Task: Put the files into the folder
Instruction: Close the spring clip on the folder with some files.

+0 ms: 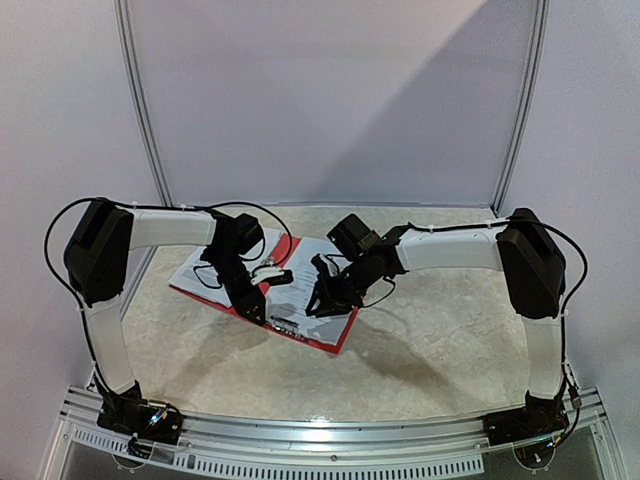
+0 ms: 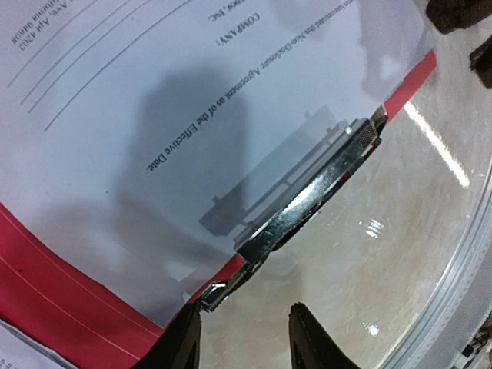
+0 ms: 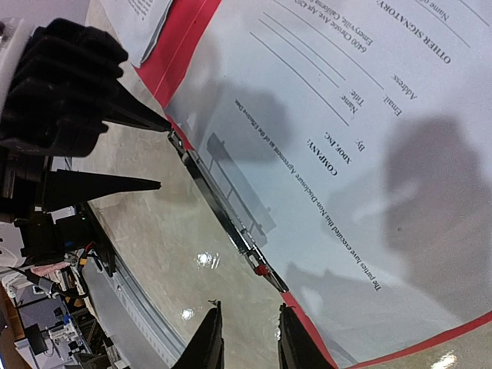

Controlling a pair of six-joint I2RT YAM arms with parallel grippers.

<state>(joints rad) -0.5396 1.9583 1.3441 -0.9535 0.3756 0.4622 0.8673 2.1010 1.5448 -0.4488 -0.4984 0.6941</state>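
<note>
Beige marbled counter (image 1: pixel 430 345) below pale grey wall panels (image 1: pixel 330 100). Left fingers (image 2: pixel 181 347) spread apart, nothing gripped between them, only bare counter in the gap; one tip right at the near end of the long silver metal clip (image 2: pixel 315 192), contact impossible to confirm. Right fingers (image 3: pixel 207 350) likewise parted and empty, poised low above bare counter just beside the edge of the flat red plastic folder (image 2: pixel 61 300), near the clip's other, red-tipped end. Clip lying along that folder edge, beside the margin of a thin white paper sheet (image 2: pixel 154 92) printed with small black text, shadow cast on the paper. Sheet resting flat inside the open folder, covering most of that leaf, red showing as a border. Second printed sheet (image 3: pixel 138 19) on the other leaf, beyond the red centre strip. Folder lying open and skewed on the counter, left of centre, between white left arm (image 1: pixel 170 228) and white right arm (image 1: pixel 450 245), both bent inward over it from the silver rail (image 1: pixel 320 430) at the near edge.
</note>
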